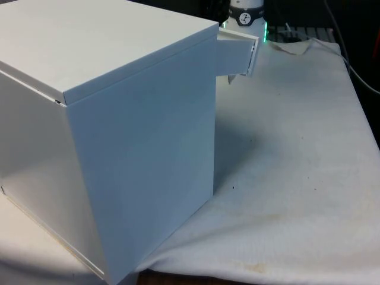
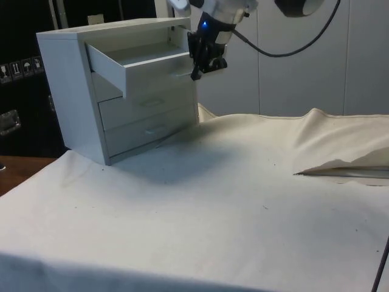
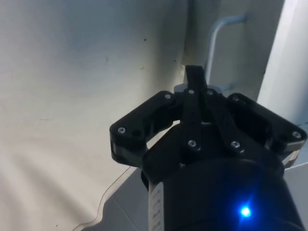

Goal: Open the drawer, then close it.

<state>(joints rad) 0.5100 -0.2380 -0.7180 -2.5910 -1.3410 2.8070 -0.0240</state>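
Note:
A white chest of drawers [image 1: 119, 148] stands at the front view's left, its back and side turned to that camera. In the side view the chest [image 2: 67, 91] shows four drawers, and the top drawer [image 2: 152, 64] is pulled well out. That drawer also juts past the chest's far corner as the open drawer [image 1: 237, 53]. My black gripper [image 2: 196, 73] hangs at the drawer front's end, tips against it. In the wrist view the gripper [image 3: 195, 72] has its fingers pressed together, nothing showing between them. The open drawer's bent metal handle [image 3: 214, 38] lies just beyond the tips.
The white cloth [image 2: 231, 207] covers the table and rises in a fold [image 2: 340, 167] at the side view's right. A black cable [image 2: 292, 52] loops from the arm. Three lower drawers [image 2: 146, 121] stay closed.

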